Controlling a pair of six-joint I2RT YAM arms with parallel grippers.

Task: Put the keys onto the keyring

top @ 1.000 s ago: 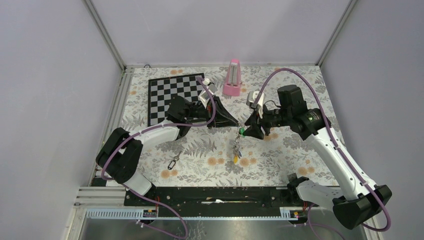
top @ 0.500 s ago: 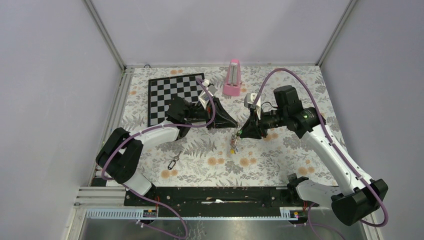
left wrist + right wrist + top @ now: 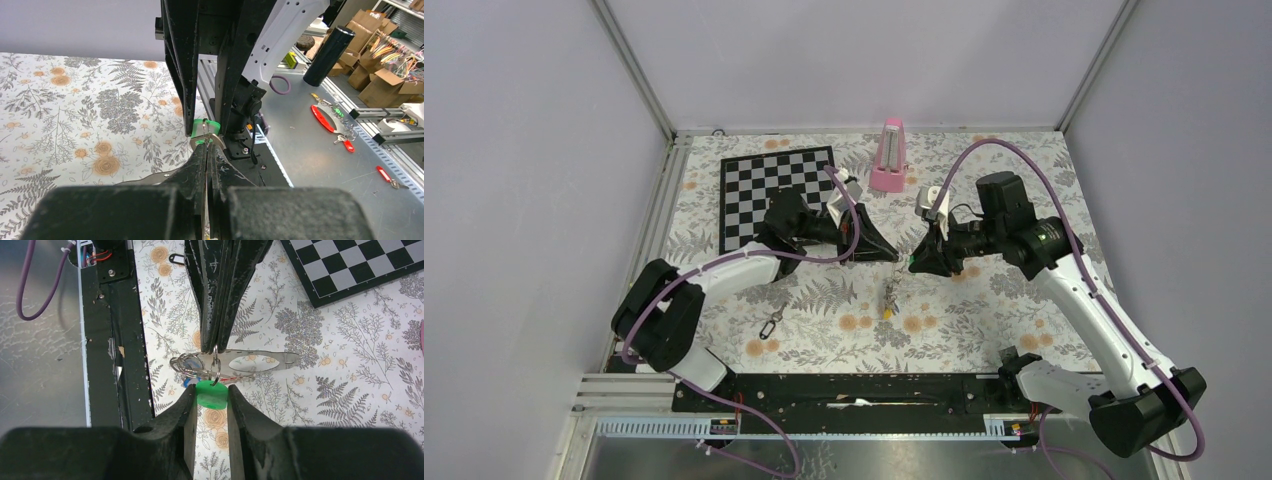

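The keyring (image 3: 280,360), a thin grey-silver loop, hangs between the two grippers above the floral table. My left gripper (image 3: 207,146) is shut on its wire, and in the right wrist view its fingers (image 3: 216,315) come down from the top. A green-tagged key (image 3: 211,393) hangs by its small ring at those fingertips, with my right gripper (image 3: 210,395) shut on the tag's two sides. The green tag (image 3: 204,127) also shows in the left wrist view. Other keys (image 3: 890,296) dangle below, one yellow-tagged (image 3: 887,312), one blue-tagged (image 3: 187,382).
A loose black-tagged key (image 3: 771,322) lies on the table near the left arm. A chessboard (image 3: 774,195) sits at the back left and a pink metronome (image 3: 890,155) at the back centre. The black base rail (image 3: 854,392) runs along the near edge.
My right gripper's fingers have closed onto the green tag. The hanging bunch of keys has shifted slightly left. Both gripper tips stay close together.
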